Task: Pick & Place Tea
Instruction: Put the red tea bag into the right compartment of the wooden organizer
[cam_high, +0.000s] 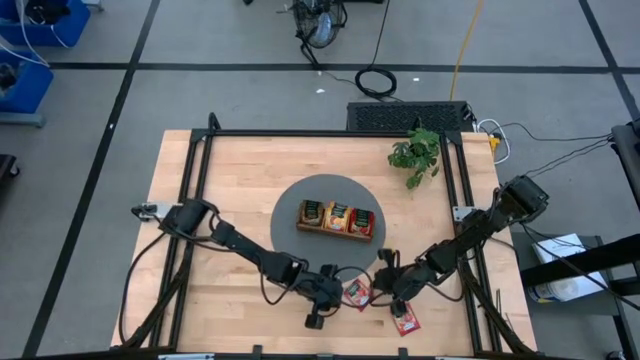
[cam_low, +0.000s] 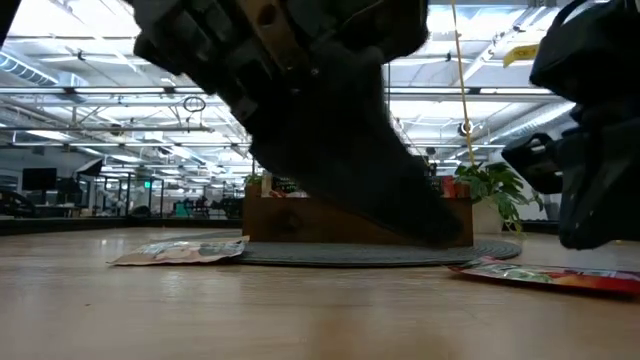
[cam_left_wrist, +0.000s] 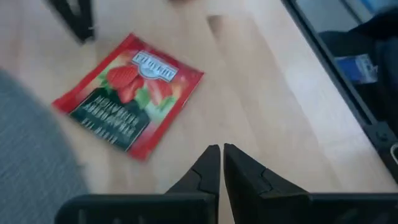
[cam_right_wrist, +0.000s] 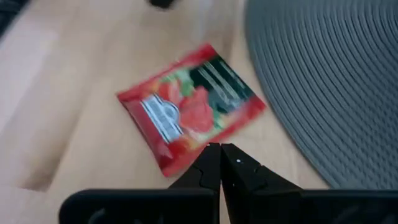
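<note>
You are looking straight down on a wooden table with a round grey mat at its middle. On the mat sits a brown three-compartment tray with tea sachets standing in it. Two red strawberry sachets lie flat on the wood at the near edge. One is just off the mat's near rim. The other lies nearer and to the right.

Both arms reach in low over this spot. The left gripper sits just left of the first sachet, its fingers pressed almost together with nothing between them. The right gripper hovers just right of that sachet, its fingers fully closed and empty.

Neither claw holds tea yet. To pick well, you would likely choose one arm per sachet so they do not crowd. Spread the fingers first, come down over a sachet's edge, and pinch a raised corner, since a flat packet may slide on smooth wood.
</note>
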